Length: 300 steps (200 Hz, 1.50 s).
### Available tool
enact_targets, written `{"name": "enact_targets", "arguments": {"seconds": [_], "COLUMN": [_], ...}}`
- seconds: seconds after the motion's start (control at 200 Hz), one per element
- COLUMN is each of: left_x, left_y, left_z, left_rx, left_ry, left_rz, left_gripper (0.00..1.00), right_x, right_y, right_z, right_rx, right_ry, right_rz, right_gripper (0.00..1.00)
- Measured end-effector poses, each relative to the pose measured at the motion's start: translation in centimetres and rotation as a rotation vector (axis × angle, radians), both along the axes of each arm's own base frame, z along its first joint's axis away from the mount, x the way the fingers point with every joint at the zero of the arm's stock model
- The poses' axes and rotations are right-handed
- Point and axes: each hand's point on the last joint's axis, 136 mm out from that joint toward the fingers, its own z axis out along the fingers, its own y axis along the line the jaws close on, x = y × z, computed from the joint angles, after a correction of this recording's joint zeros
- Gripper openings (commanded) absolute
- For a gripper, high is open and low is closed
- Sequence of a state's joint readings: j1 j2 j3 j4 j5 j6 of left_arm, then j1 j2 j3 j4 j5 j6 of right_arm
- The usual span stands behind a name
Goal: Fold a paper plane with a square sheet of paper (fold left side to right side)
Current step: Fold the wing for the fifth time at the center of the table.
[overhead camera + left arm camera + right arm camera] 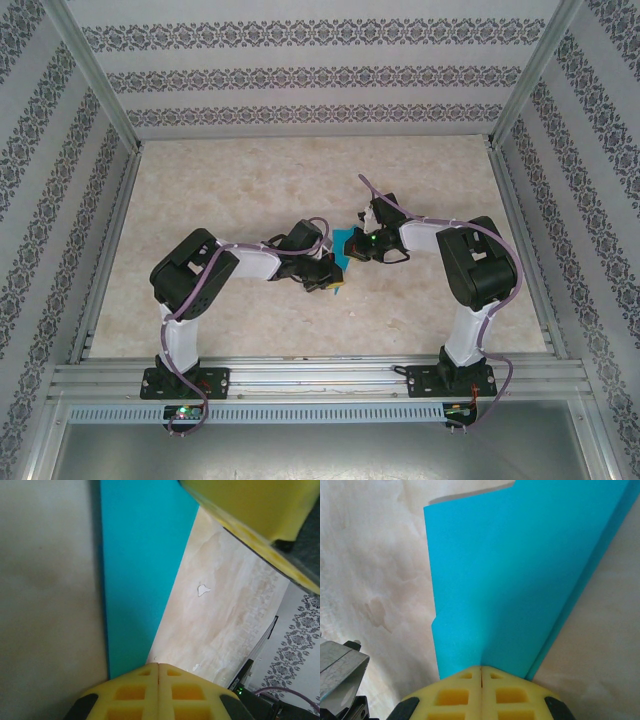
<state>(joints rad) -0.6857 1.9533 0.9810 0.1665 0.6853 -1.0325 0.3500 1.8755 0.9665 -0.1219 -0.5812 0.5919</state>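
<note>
Marbled table (200, 190), paper (520, 580) seemingly in jaws

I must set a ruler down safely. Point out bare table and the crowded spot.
Bare: the far half of the table, up to the back wall; the strips outside the left arm and the right arm; the near patch between both arms, before the rail. Crowded: the centre, where the left gripper and right gripper pinch the paper.

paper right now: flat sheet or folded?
Folded. The paper shows stepped, layered edges and a long crease in the right wrist view, and a narrow strip in the left wrist view.
</note>
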Motion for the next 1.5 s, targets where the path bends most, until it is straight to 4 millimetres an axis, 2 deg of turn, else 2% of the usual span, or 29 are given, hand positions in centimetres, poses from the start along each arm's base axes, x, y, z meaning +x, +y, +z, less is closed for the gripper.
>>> {"name": "enact_targets", "arguments": {"seconds": [0.834,1.499], "left_x": [-0.3,-2.7], "left_y": [0.1,1.0], "left_z": [-0.3,-0.3], "left_rx": [-0.018,-0.025], "left_ry": [-0.015,-0.010], "left_rz": [-0.004,-0.027], "left_gripper": [0.00,0.00], "right_x": [0.0,-0.6], "right_y": [0.0,0.6], "right_z": [0.0,-0.1], "right_rx": [-0.016,-0.007], "right_ry": [0.019,0.041], "right_rz": [0.005,0.032], "right_gripper": [0.00,0.00]}}
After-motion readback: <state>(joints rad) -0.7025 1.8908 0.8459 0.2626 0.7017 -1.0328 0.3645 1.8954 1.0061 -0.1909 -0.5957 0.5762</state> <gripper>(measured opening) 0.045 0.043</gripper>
